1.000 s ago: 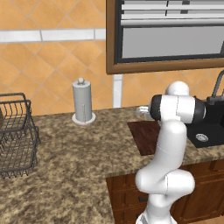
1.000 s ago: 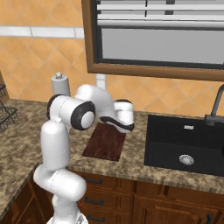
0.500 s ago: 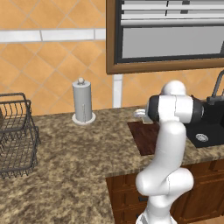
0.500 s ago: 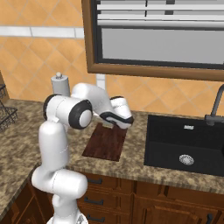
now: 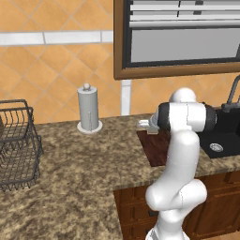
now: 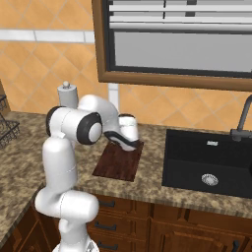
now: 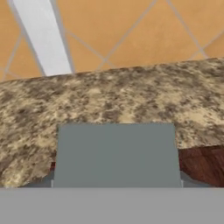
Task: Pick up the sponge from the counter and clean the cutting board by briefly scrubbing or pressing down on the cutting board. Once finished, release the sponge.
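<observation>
In the hand view the sponge shows its grey-green top very close at the bottom centre and hides the fingertips. A corner of the dark reddish cutting board lies just right of it, with speckled counter and tiled wall beyond. From the right base view my gripper hangs at the far edge of the cutting board, low over the counter. In the left base view the gripper sits at the back left corner of the board. The gripper looks shut on the sponge.
A white paper towel holder stands by the wall to the left of the board. A dark wire basket sits at the far left of the counter. The black sink and its faucet lie right of the board.
The arm and hand have shifted slightly left, toward the far left part of the board. The sponge stays in the gripper.
</observation>
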{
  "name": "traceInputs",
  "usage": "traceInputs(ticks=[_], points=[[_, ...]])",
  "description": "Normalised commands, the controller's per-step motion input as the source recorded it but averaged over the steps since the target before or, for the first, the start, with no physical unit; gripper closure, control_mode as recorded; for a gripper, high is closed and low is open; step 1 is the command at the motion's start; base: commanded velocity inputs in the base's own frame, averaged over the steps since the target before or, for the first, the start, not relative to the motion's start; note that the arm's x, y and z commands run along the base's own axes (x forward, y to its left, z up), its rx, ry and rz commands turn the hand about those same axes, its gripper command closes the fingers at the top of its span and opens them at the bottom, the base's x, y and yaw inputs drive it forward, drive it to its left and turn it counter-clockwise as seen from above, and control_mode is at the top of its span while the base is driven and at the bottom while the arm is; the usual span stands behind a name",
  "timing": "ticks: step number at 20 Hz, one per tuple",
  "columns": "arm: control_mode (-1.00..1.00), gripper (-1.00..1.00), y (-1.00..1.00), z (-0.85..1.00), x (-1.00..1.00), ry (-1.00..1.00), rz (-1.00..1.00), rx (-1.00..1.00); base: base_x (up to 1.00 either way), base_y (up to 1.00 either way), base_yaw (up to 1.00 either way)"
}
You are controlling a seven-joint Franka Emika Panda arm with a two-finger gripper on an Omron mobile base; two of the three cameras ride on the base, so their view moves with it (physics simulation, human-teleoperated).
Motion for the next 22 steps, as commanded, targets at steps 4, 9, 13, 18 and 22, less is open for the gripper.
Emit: traceInputs(ticks=[4, 9, 13, 18, 22], points=[[-1.0, 1.0, 0.0, -0.73, -0.51, -0.19, 0.0, 0.0, 0.0, 0.0, 0.0], [-1.0, 1.0, -0.13, -0.65, -0.54, -0.12, 0.01, 0.0, 0.0, 0.0, 0.0], [-1.0, 1.0, -0.21, -0.69, -0.63, 0.0, 0.01, 0.0, 0.0, 0.0, 0.0], [-1.0, 1.0, -0.24, -0.94, -0.61, 0.0, 0.02, 0.0, 0.0, 0.0, 0.0], [-1.0, 1.0, -0.11, -0.92, -0.65, 0.0, 0.02, 0.0, 0.0, 0.0, 0.0]])
